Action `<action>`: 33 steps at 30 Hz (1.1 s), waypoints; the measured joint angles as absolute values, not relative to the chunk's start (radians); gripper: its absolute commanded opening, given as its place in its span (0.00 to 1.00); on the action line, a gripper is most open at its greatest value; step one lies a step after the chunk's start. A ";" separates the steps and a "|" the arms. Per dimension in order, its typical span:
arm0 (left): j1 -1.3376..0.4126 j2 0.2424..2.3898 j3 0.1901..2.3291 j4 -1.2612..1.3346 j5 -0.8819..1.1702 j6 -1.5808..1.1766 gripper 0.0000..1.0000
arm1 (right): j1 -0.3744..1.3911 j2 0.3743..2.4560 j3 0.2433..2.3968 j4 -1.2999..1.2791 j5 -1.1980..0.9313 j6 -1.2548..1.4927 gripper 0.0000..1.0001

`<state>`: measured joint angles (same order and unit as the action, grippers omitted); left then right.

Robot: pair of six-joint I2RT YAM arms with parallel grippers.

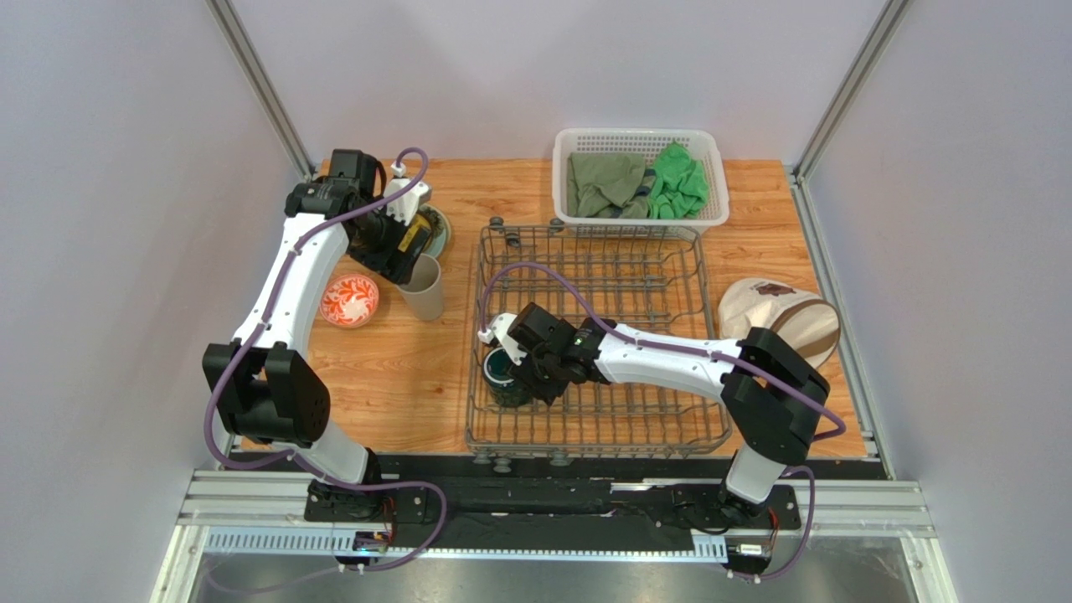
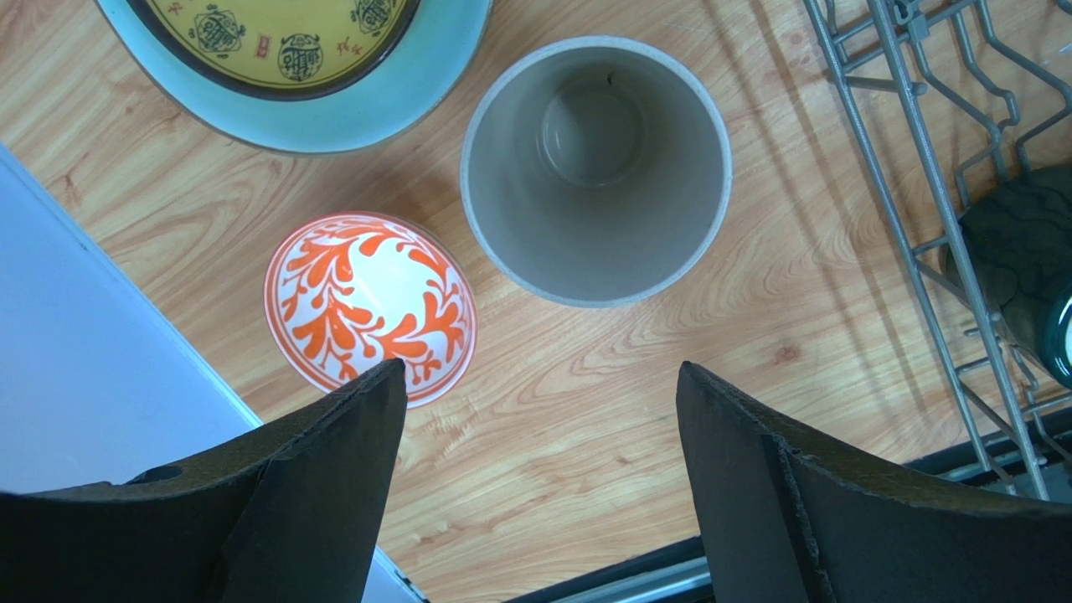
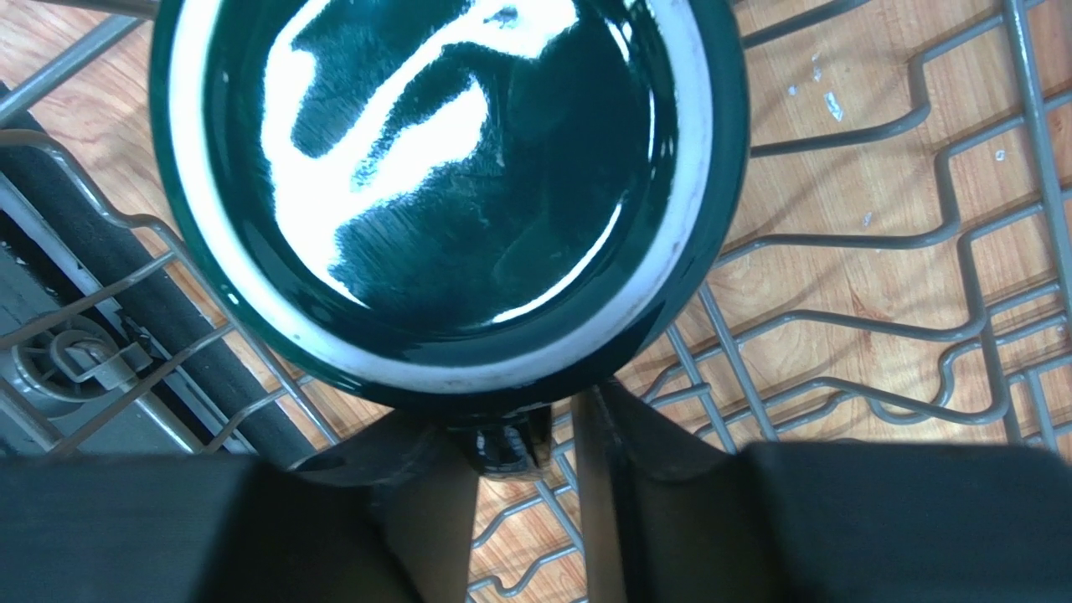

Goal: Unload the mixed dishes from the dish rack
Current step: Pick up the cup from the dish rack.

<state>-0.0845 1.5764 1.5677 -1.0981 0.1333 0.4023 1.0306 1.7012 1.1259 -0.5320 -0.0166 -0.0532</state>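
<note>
In the dish rack (image 1: 642, 283), at its near-left corner: dark teal mug (image 1: 506, 377), upside down. Around the mug's handle: right gripper (image 3: 516, 440), jaws close on either side; cannot tell whether clamped. Left of the rack, near small red-and-white patterned bowl (image 2: 371, 305) and tall beige cup (image 2: 595, 170): left gripper (image 2: 541, 373), spread wide, holding nothing.

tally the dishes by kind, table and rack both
Plate: 1 showing; whether another lies beneath, cannot tell
Bowl: 1
Cup: 1
Mug: 1, in the dish rack
Total: 4
</note>
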 measured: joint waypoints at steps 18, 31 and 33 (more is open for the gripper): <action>-0.084 1.573 1.545 -1.081 0.155 0.402 0.86 | 1.032 1.660 1.110 -0.543 -0.031 -0.076 0.00; -0.084 1.346 1.494 -0.963 0.233 0.412 0.87 | 0.961 1.476 1.160 -0.649 -0.087 -0.080 0.00; -0.084 1.287 1.447 -0.916 0.268 0.413 0.87 | 0.910 1.463 1.183 -0.659 -0.142 -0.075 0.00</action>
